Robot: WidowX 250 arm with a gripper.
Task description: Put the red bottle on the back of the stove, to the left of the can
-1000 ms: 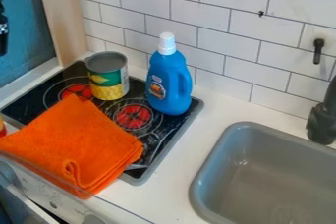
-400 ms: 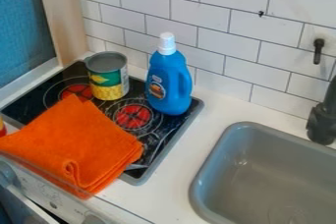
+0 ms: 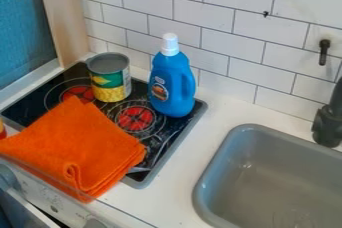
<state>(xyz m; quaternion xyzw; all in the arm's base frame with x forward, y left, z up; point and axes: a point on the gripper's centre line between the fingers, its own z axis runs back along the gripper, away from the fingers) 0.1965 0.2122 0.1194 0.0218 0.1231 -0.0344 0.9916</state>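
A folded orange cloth (image 3: 77,147) lies over the front left part of the black stove top (image 3: 172,134), its lower edge reaching past the stove's front. Behind it a green and yellow can (image 3: 110,79) stands upright near the back burners. To the can's right, a blue bottle (image 3: 172,84) with a white cap is upright at the stove's back right edge, apart from the can.
A grey sink (image 3: 267,177) is set into the white counter (image 3: 184,172) at the right, with a dark faucet (image 3: 327,122) at its back. White wall tiles rise behind the stove. Part of a red and yellow object (image 3: 2,130) shows at the left edge.
The black arm part seen at the upper left edge a second ago has moved out of view. The cloth, can and bottle have not moved.
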